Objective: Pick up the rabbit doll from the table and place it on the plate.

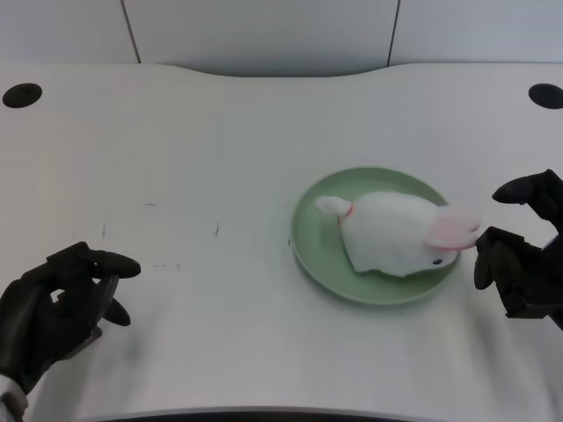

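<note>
Now rabbit doll (pixel 393 232) on green plate (pixel 307 230)

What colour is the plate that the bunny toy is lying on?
Pale green. The plate under the white rabbit doll shows clearly in the head view.

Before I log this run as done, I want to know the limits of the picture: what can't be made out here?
- Head view: only the middle of the plate under the rabbit doll is covered by the doll's body.
- Head view: the left hand is empty, but its wrist is cut off by the bottom-left corner.
- Head view: the faint marks on the table are too small to identify.
</note>
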Motion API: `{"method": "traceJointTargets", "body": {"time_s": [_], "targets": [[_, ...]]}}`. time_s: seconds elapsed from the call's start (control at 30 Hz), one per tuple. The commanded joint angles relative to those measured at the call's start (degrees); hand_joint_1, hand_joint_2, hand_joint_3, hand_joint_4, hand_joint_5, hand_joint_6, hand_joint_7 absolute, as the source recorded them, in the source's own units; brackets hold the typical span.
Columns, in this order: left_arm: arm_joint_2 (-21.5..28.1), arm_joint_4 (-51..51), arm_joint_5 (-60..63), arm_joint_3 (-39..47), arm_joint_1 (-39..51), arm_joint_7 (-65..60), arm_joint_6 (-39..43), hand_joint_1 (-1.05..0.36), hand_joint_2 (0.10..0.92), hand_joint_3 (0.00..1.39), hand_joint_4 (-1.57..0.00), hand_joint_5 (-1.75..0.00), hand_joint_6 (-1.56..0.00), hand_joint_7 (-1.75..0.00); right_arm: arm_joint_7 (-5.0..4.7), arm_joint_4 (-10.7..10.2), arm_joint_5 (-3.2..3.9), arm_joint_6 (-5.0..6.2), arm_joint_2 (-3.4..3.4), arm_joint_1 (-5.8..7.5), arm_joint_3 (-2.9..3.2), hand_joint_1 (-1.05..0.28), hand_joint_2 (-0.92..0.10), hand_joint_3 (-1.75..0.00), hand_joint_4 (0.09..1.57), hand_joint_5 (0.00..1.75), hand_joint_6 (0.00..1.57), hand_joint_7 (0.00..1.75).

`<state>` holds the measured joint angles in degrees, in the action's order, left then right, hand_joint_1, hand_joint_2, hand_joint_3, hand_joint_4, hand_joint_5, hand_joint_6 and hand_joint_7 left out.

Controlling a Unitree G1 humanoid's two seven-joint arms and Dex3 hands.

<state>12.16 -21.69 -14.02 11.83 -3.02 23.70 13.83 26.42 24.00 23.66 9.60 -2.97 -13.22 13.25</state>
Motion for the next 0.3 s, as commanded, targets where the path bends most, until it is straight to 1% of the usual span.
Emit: {"method": "traceJointTargets", "body": {"time_s": [0.03, 0.07, 0.1, 0.17, 0.2, 0.23, 0.27, 0.3], "targets": [[0.56, -0.07, -0.79, 1.08, 0.82, -0.16, -0.02, -0.6, 0.921, 0.57, -0.5, -1.71, -0.59, -1.13, 0.66, 0.44, 1.89, 0.03, 0.45, -0.26, 1.21, -0.14, -0.09, -1.7, 1.17, 1.61, 0.87, 1.56], [0.58, 0.3, -0.68, 1.08, 1.08, -0.3, -0.38, -0.6, 0.921, 0.57, -0.49, -1.7, -0.58, -1.14, 0.14, 0.1, 2.38, -1.05, 0.66, -0.29, 1.37, -0.15, -0.08, -1.7, 1.16, 1.62, 0.86, 1.57], [0.61, 0.8, -0.48, 1.04, 1.37, -0.62, -0.93, -0.61, 0.921, 0.57, -0.48, -1.7, -0.57, -1.15, 0.63, 0.06, 3.24, -1.67, 0.81, -0.38, 1.59, -0.19, -0.08, -1.7, 1.14, 1.65, 0.84, 1.59], [0.41, 1.82, -0.13, 1.05, 1.97, -1.41, -1.5, -0.61, 0.921, 0.57, -0.48, -1.7, -0.56, -1.15, 2.14, 0.24, 5.57, -3.33, 0.98, -0.85, 2.36, -0.2, -0.1, -1.72, 1.08, 1.72, 0.76, 1.67], [0.31, 2.09, -0.06, 1.08, 2.14, -1.65, -1.53, -0.61, 0.921, 0.57, -0.48, -1.69, -0.56, -1.15, 2.83, 0.47, 6.38, -3.82, 1.01, -1.07, 2.69, -0.21, -0.11, -1.74, 1.05, 1.73, 0.7, 1.71], [0.23, 2.4, 0.22, 1.07, 2.36, -2.29, -1.88, -0.61, 0.921, 0.57, -0.48, -1.69, -0.56, -1.15, 3.29, 1.05, 7.07, -4.19, 1.04, -1.41, 3.09, -0.2, -0.12, -1.74, 1.04, 1.74, 0.67, 1.73], [0.08, 2.61, 0.41, 1.09, 2.56, -2.93, -2.06, -0.61, 0.921, 0.56, -0.49, -1.67, -0.57, -1.14, 3.46, 1.36, 7.54, -4.68, 1.0, -1.64, 3.36, -0.19, -0.14, -1.74, 1.03, 1.74, 0.65, 1.74], [-0.01, 2.72, 0.45, 1.08, 2.68, -3.33, -2.19, -0.6, 0.921, 0.56, -0.5, -1.66, -0.56, -1.13, 3.58, 1.57, 7.83, -4.89, 0.97, -1.79, 3.51, -0.2, -0.16, -1.74, 1.02, 1.74, 0.64, 1.74]]}}
